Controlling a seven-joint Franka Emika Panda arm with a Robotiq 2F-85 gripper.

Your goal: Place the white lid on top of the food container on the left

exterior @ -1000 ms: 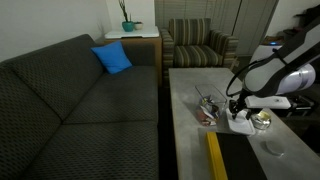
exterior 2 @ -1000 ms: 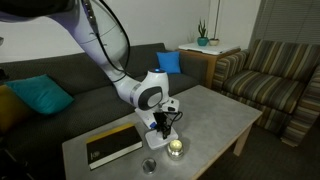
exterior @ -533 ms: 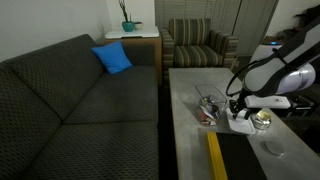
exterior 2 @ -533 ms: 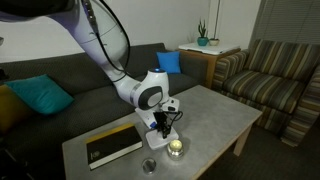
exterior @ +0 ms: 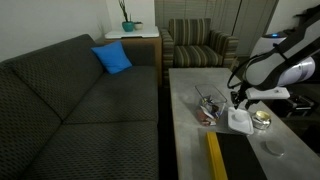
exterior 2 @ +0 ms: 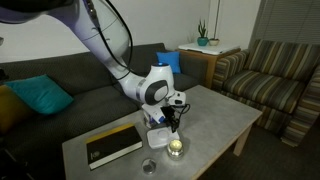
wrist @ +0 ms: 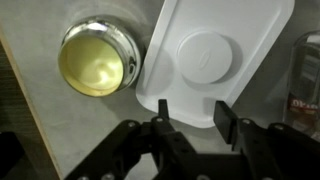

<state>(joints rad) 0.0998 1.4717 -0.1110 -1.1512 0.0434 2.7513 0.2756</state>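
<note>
Tool (wrist: pixel 192 120) | released, jaws apart, holding nothing | over white lid (wrist: pixel 215 55) edge | lid flat on table (wrist: pixel 70 130)

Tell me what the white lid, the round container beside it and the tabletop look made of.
White lid: likely opaque plastic, smooth satin; moulded raised rim and a round centre boss.
Round container: silvery, mirror-like metal or metal-look plastic, unclear which; bright rim highlights, yellowish inside shows through the open top.
Table: grey, matte, faintly mottled; looks like stone or concrete, possibly laminate.

Dark sofa (exterior: pixel 70 100) and striped armchair (exterior: pixel 200 45) border grey table (exterior: pixel 190 140).
</note>
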